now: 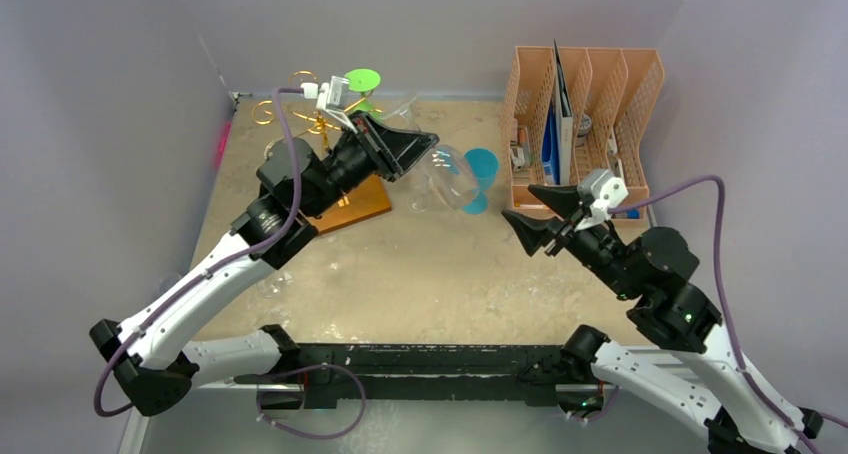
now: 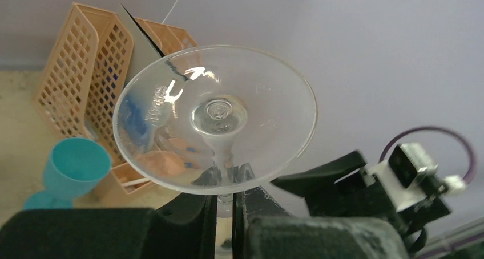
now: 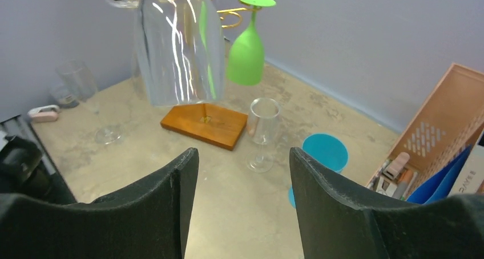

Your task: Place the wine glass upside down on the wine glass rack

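My left gripper (image 1: pixel 412 152) is shut on the stem of a clear wine glass (image 1: pixel 452 179) and holds it in the air to the right of the wine glass rack (image 1: pixel 312 112). In the left wrist view the stem sits between my fingers (image 2: pixel 225 205) with the round foot (image 2: pixel 214 119) above them. In the right wrist view the bowl (image 3: pixel 177 48) hangs mouth down, above the rack's wooden base (image 3: pixel 204 125). A green glass (image 3: pixel 246 48) hangs upside down on the gold wire (image 3: pixel 228 11). My right gripper (image 3: pixel 242 153) is open and empty, right of the glass (image 1: pixel 535 214).
An orange file organiser (image 1: pixel 585 114) stands at the back right. A teal glass (image 1: pixel 480 174) and a small clear glass (image 3: pixel 264 130) stand between the rack's base and the organiser. Another clear glass (image 3: pixel 85 93) and a pink object (image 3: pixel 43 113) are at the left.
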Controlling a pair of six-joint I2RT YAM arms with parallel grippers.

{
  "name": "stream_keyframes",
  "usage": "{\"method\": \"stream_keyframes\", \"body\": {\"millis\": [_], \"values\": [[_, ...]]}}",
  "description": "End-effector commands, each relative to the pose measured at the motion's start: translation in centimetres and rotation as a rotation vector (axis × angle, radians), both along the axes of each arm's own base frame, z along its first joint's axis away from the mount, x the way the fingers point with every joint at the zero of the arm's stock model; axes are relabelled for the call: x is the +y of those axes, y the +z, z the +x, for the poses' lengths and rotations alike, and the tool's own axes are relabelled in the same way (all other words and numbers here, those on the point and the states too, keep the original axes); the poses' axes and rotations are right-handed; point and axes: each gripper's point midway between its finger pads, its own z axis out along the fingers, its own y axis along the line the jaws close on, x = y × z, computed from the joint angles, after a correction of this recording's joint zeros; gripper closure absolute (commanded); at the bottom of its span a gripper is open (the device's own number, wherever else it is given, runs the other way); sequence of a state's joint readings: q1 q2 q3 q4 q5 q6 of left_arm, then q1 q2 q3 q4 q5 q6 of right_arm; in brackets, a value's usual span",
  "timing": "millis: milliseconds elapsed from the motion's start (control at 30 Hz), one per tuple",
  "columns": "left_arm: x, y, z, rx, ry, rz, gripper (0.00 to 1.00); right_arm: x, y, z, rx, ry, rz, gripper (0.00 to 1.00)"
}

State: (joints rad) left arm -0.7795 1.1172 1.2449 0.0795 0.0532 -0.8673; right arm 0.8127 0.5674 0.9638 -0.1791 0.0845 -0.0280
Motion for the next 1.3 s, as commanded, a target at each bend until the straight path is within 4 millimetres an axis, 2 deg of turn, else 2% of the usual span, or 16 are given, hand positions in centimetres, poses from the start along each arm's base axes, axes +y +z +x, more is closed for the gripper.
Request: {"method": "stream_keyframes", "body": {"millis": [0,133,267,333,400,500,700,767,867,933,1033,1100,1267], "values": [[0.9,0.6,-4.0,-0.323,-0.113,0.235,1.0,0.1,1.2,-2.2,-0.001,0.099,-0.052,0.38],[1.3,-1.3,-7.7,-0.425,-0.28,0.369,1.0,2.5,2.4,-3.8,0.029,0.248,-0.025,0.38],[2.6,-2.9,-10.3,-0.502,-0.347,0.421,1.0,5.5,5.0,-5.7,0.064,0.435,0.085,0.37],[2.6,-3.6,-11.6,-0.544,-0.409,0.425,1.0,6.9,5.7,-7.1,0.084,0.556,0.104,0.36],[2.5,-4.1,-12.4,-0.562,-0.457,0.422,1.0,8.3,5.7,-7.1,0.113,0.614,0.127,0.36],[2.7,-5.5,-11.9,-0.517,-0.443,0.464,1.0,9.6,5.4,-6.1,0.157,0.615,0.164,0.34],[4.4,-8.1,-8.3,-0.331,-0.215,0.491,1.0,11.5,4.9,-4.1,0.201,0.601,0.214,0.32],[5.5,-9.1,-7.4,-0.272,-0.136,0.51,1.0,11.8,4.2,-3.2,0.216,0.569,0.211,0.31],[8.2,-10.1,-6.3,-0.207,0.008,0.552,1.0,12.1,3.4,-2.2,0.234,0.528,0.21,0.31],[9.9,-9.3,-6.7,-0.206,0.063,0.553,1.0,12.3,2.9,-1.5,0.245,0.503,0.209,0.31],[11.4,-6.2,-7.9,-0.247,0.076,0.565,1.0,12.5,2.6,-1.0,0.254,0.486,0.206,0.31],[12.6,-4.4,-8.0,-0.241,0.114,0.587,1.0,12.6,2.7,-1.0,0.247,0.491,0.211,0.31],[13.1,0.1,-8.7,-0.253,0.115,0.566,1.0,12.8,3.0,-1.6,0.222,0.534,0.223,0.3]]}}
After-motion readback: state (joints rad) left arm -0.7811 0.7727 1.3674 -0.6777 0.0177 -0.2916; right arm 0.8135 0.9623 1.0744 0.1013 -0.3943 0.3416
